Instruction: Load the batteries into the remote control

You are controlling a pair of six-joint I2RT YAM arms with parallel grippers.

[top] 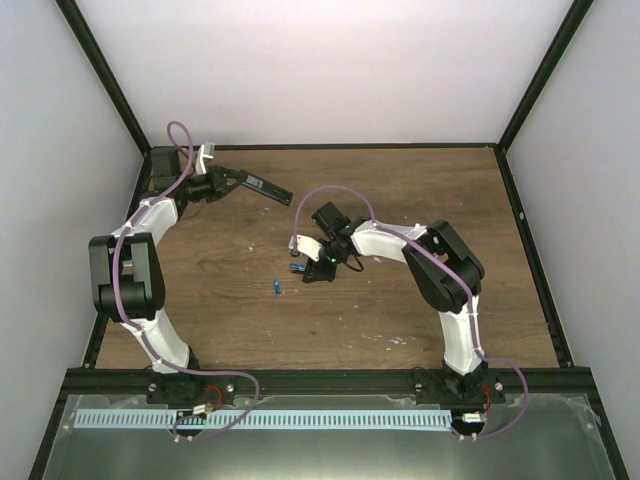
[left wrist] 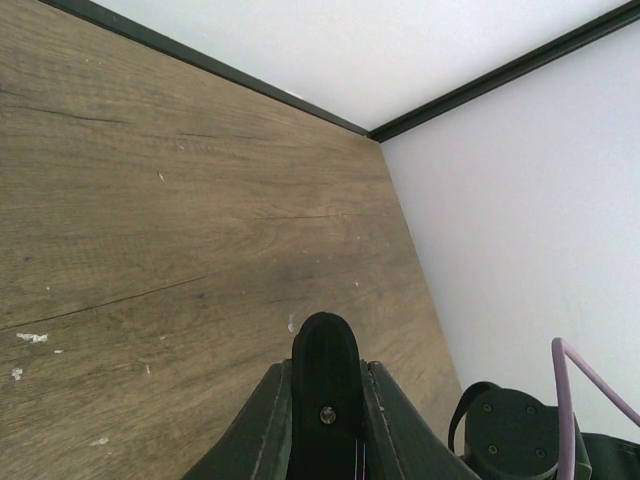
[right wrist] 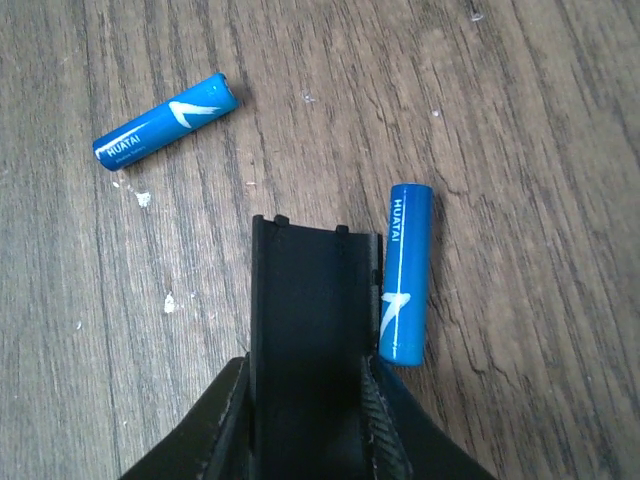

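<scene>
My left gripper is at the back left, shut on one end of the remote control, a long slim black bar held above the table. In the left wrist view the remote's rounded black end sticks out between the closed jaws of the left gripper. My right gripper is at mid-table, shut on a small black rectangular cover piece. Two blue batteries lie on the wood: one touches the cover's right edge, the other lies apart to the upper left. Both batteries show from above.
The wooden table is bounded by a black frame and white walls. The back corner of the frame shows in the left wrist view. Purple cables run along both arms.
</scene>
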